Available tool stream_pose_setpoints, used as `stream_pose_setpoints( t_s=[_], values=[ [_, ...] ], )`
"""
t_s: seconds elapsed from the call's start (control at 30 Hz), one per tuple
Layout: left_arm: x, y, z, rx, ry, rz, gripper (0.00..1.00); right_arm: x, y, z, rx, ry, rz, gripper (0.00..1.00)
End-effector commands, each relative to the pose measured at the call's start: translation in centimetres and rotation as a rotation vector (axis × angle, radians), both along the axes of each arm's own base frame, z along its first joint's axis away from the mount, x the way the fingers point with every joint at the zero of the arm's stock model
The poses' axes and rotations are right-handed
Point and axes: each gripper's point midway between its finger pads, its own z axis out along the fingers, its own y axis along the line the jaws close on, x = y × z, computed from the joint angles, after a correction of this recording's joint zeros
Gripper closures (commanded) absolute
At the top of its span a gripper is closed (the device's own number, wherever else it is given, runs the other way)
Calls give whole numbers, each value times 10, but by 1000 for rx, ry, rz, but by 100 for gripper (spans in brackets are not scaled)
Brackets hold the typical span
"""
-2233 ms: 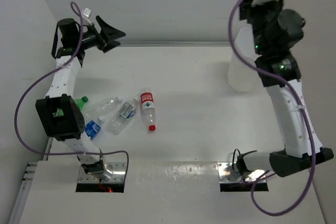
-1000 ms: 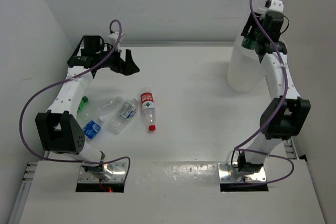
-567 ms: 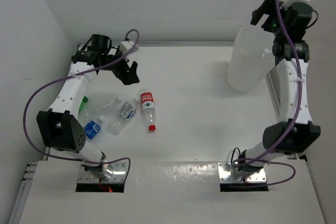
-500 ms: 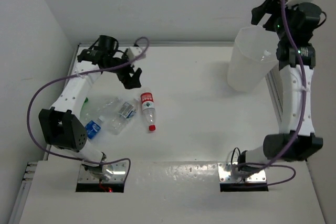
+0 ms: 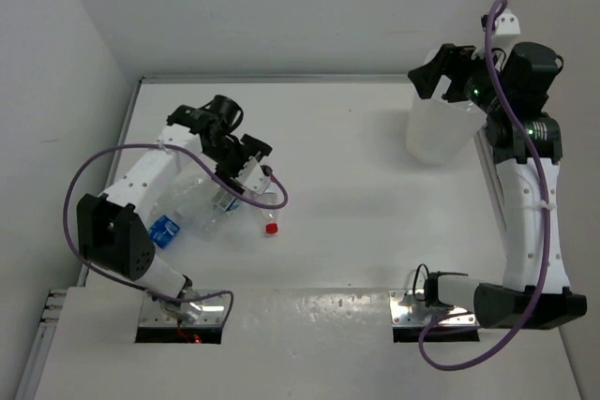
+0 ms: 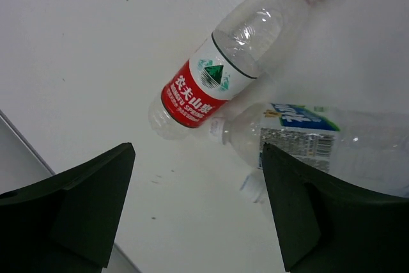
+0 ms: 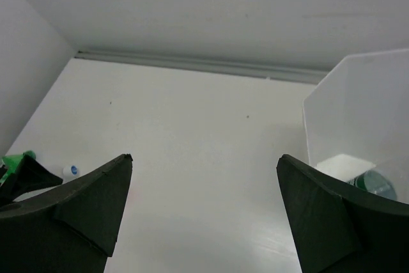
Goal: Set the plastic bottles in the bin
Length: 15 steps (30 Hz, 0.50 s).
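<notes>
Several plastic bottles lie at the left of the table. My left gripper point(image 5: 251, 153) hangs open just above them, nothing between its fingers point(image 6: 83, 202). Under it lies a red-label bottle point(image 6: 214, 81) with a red cap point(image 5: 271, 228), touching a bottle with a blue-and-green label point(image 6: 307, 133). A blue-label bottle point(image 5: 167, 229) and a clear one point(image 5: 208, 214) lie further left. The bin point(image 5: 433, 128) stands at the far right, and a dark green-label bottle point(image 7: 370, 183) shows through its wall point(image 7: 358, 107). My right gripper point(image 5: 434, 72) is open and empty, high beside the bin's rim.
Walls close the table at the back and left, and a grey ledge point(image 7: 192, 63) runs along the back edge. In the right wrist view a bright green bottle point(image 7: 13, 162) and a white cap point(image 7: 69, 171) show at the far left. Both arm bases point(image 5: 183, 311) sit at the near edge.
My left gripper swung right and came down over the bottles, narrowing a little. My right gripper opened above the bin, rose, then swung left of the rim.
</notes>
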Motion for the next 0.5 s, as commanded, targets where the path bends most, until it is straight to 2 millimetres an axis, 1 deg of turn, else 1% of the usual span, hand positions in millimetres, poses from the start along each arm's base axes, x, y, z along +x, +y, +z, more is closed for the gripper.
stream_pose_setpoints(
  t_s=[0.0,0.1,0.13,0.17,0.2,0.27,0.3,0.33,0.4,0.43,0.47],
  values=[
    [14,-17,-11,55,-148,-302,12,-5,6,-12,4,60,29,6],
    [14,-26,-26,102,-164,-401,12,-10,6,-11,4,66,30,5],
    [17,-24,-36,128,-149,-414,12,-13,5,-12,2,71,24,4],
    [15,-27,-44,140,-142,-441,12,-12,4,-12,1,73,19,4],
    [19,-28,-49,151,-165,-476,12,-13,2,-11,-1,76,14,4],
    [20,-29,-66,154,-174,-513,12,-15,0,-9,-2,74,3,3],
    [24,-32,-73,154,-196,-537,12,-16,-1,-9,3,80,-1,3],
    [24,-33,-76,155,-214,-569,12,-17,-2,-8,3,82,-6,3],
    [17,-37,-93,169,-182,-612,12,-19,-4,-7,5,85,-10,3],
    [15,-40,-97,178,-184,-643,12,-21,-3,-8,4,91,-9,3],
    [13,-38,-103,193,-171,-653,12,-21,-4,-8,3,95,-13,3]
  ],
)
